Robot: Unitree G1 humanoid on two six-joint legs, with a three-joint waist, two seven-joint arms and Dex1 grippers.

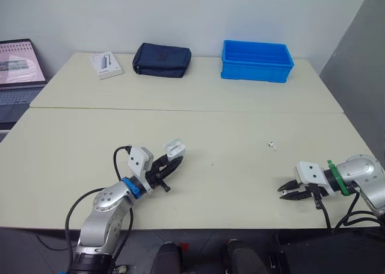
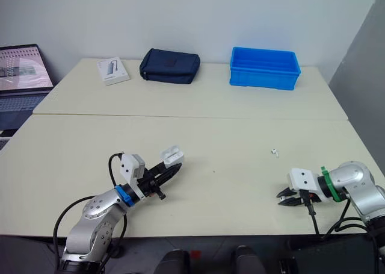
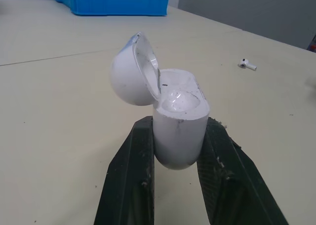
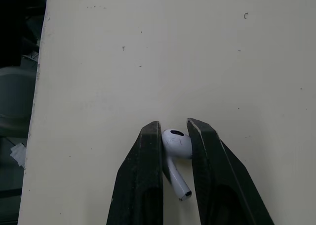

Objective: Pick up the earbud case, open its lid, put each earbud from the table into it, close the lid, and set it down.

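The left tool [image 1: 171,165] is clamped on the lower body of the white earbud case [image 3: 178,131], which stands upright between its fingers with the lid [image 3: 129,79] swung open. The right tool [image 1: 284,193], low near the table's [image 1: 228,123] front right edge, pinches one earbud [image 4: 176,145] between narrowed fingers, stem toward the wrist. A second earbud [image 1: 272,144] lies on the table beyond the right tool, well apart from the case

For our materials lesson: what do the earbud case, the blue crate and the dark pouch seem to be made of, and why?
The earbud case: hard white plastic, glossy, with soft highlights on its open lid and rounded body. The blue crate: likely moulded plastic; even colour, stiff straight rim. The dark pouch: probably fabric, matte, with soft rounded edges.
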